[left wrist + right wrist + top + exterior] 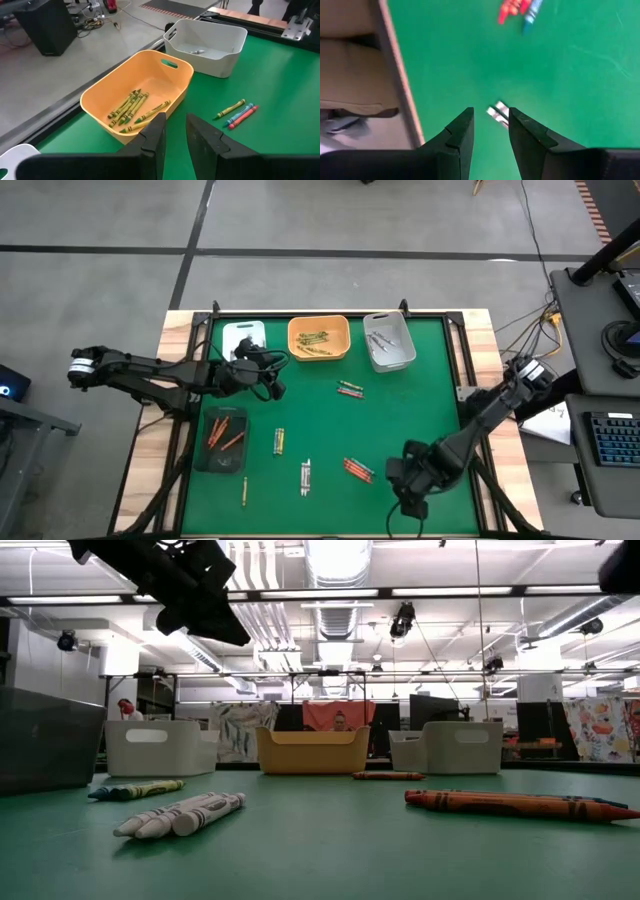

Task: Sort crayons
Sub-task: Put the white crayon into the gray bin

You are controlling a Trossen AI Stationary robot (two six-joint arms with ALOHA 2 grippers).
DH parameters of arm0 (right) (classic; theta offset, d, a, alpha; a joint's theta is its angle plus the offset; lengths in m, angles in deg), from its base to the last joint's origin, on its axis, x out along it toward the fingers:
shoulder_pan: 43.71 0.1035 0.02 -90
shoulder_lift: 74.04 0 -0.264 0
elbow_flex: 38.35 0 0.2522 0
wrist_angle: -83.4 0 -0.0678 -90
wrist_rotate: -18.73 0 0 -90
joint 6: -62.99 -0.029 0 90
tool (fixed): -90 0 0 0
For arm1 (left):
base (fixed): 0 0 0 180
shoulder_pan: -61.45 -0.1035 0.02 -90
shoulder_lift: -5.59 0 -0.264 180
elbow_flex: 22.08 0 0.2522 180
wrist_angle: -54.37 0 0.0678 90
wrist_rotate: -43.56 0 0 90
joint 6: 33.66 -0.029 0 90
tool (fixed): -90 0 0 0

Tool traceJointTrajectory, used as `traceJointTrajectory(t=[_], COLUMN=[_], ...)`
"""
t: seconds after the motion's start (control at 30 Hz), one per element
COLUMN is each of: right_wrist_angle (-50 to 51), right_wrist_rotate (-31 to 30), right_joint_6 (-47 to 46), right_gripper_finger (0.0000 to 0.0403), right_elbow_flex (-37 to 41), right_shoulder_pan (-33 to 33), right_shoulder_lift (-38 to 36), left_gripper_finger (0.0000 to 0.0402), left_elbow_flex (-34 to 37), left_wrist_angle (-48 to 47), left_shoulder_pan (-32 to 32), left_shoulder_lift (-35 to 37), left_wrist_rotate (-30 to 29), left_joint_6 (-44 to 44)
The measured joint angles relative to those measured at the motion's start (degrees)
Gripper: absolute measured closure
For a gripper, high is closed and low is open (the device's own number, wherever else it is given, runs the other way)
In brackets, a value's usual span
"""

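- Where crayons (357, 470) carry wrappers, no writing reads.
- Left hand (174, 131), narrow and empty, hangs by the far orange tray (172, 75).
- Right hand (491, 127), narrow and empty, hangs over the near-right tabletop (570, 75).

crayons (350, 389) lie flat, scattered on mat; others sorted in trays.

Overhead, table-level, two wrist cameras; shared table (400, 420)

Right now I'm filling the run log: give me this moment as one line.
task: sort crayons | left hand: open, empty, near yellow bin | right hand: open, empty, table's near right | loose crayons remain
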Motion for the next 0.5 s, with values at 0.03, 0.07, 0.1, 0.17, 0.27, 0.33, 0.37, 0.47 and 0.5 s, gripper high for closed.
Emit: traceJointTrajectory(t=[0.03, 0.07, 0.1, 0.17, 0.27, 0.33, 0.37, 0.47, 0.5], right_wrist_angle=[0.9, 1.72, 2.46, 4.35, 5.14, 5.43, 5.56, 6.47, 6.48], right_wrist_rotate=[-0.03, -0.19, -0.25, 0.08, 0.96, 1.02, 0.99, 1.02, 1.06], right_joint_6=[-0.49, -0.98, -1.43, -2.06, -1.63, -0.69, 0.0, 1.76, 2.33], right_gripper_finger=[0.0294, 0.0294, 0.0294, 0.0294, 0.0294, 0.0294, 0.0294, 0.0294, 0.0294], right_elbow_flex=[0.0, 0.0, 0.0, 0.0, 0.0, 0.0, 0.0, 0.02, 0.06], right_shoulder_pan=[0.54, 0.95, 1.35, 2.09, 2.7, 3.05, 3.21, 3.93, 4.19], right_shoulder_lift=[0.65, 1.51, 2.38, 3.94, 5.97, 6.96, 7.37, 8.36, 8.71], left_gripper_finger=[0.0345, 0.0345, 0.0345, 0.0345, 0.0345, 0.0345, 0.0345, 0.0345, 0.0345], left_elbow_flex=[0.0, 0.0, 0.0, 0.0, 0.0, 0.0, 0.0, 0.0, 0.0], left_wrist_angle=[0.0, -0.04, -0.03, 0.15, 0.81, 1.39, 1.5, 2.14, 2.24], left_shoulder_pan=[0.0, 0.0, 0.0, 0.01, 0.0, 0.0, 0.0, 0.0, 0.0], left_shoulder_lift=[-0.06, -0.1, -0.1, -0.1, -0.1, -0.1, -0.1, -0.1, -0.1], left_wrist_rotate=[0.0, 0.0, 0.0, 0.0, -0.02, -0.02, -0.02, -0.04, -0.03], left_joint_6=[-0.02, -0.02, -0.04, -0.83, -2.37, -2.79, -2.82, -2.84, -2.84])
